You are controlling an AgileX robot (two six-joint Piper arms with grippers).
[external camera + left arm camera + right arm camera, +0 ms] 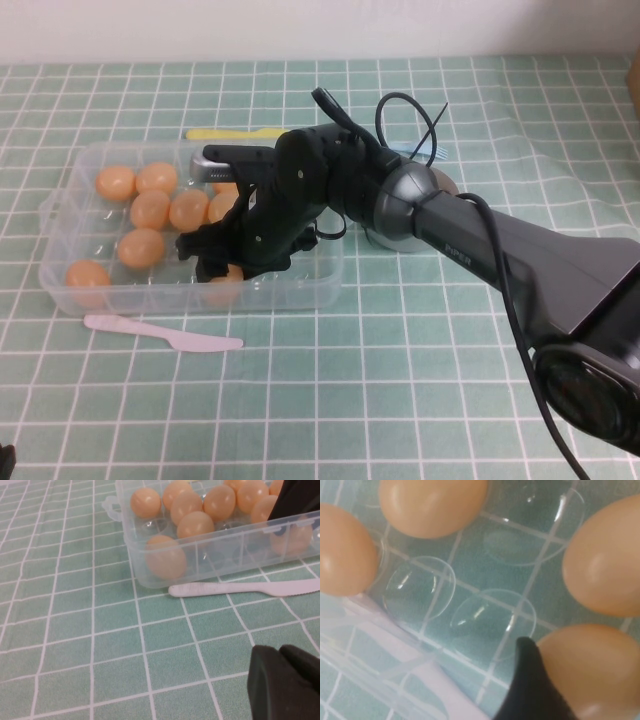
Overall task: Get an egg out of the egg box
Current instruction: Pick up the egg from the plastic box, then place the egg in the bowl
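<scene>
The egg box [62,262] is a clear plastic tray at the table's left holding several orange-tan eggs [150,208]. My right arm reaches down into it. The right gripper [224,270] is at the box's front wall, open at an egg [230,284]. In the right wrist view one black finger [530,680] is right by that egg [595,670]; the other finger is out of frame. The same egg [296,539] shows through the box wall [220,550] in the left wrist view. My left gripper [280,652] is shut with nothing in it, well above the cloth in front of the box.
A pink plastic knife [165,335] lies on the green checked cloth just in front of the box. A yellow utensil [235,132] lies behind the box. Empty egg cups [420,590] lie beside the egg at the right gripper.
</scene>
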